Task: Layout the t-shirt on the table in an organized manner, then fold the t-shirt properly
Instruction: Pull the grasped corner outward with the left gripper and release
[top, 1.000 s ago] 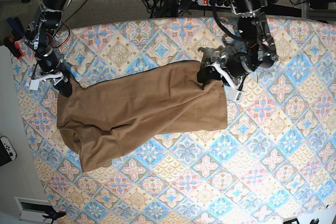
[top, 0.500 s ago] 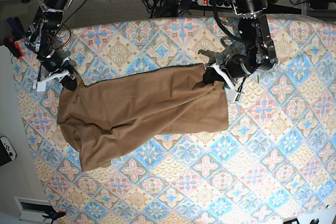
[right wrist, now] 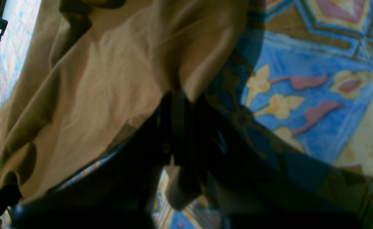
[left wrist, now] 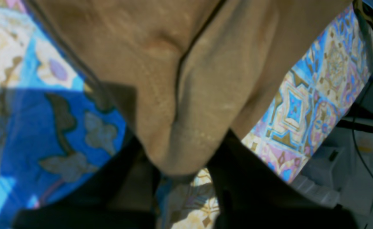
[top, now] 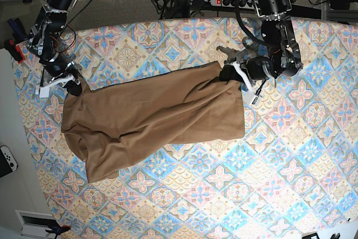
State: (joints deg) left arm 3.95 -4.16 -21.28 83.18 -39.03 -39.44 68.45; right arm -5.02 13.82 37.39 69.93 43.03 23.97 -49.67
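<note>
both claws pinch corners of the t-shirt, left claw at three o'clock, right claw at nine, cloth stretched between along the counter.

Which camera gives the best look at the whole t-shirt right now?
The base view: it shows the entire t-shirt stretched across the table, held at opposite corners by the left gripper and right gripper. The left wrist view shows only one pinched fabric corner; the right wrist view shows a shadowed, creased stretch.
</note>
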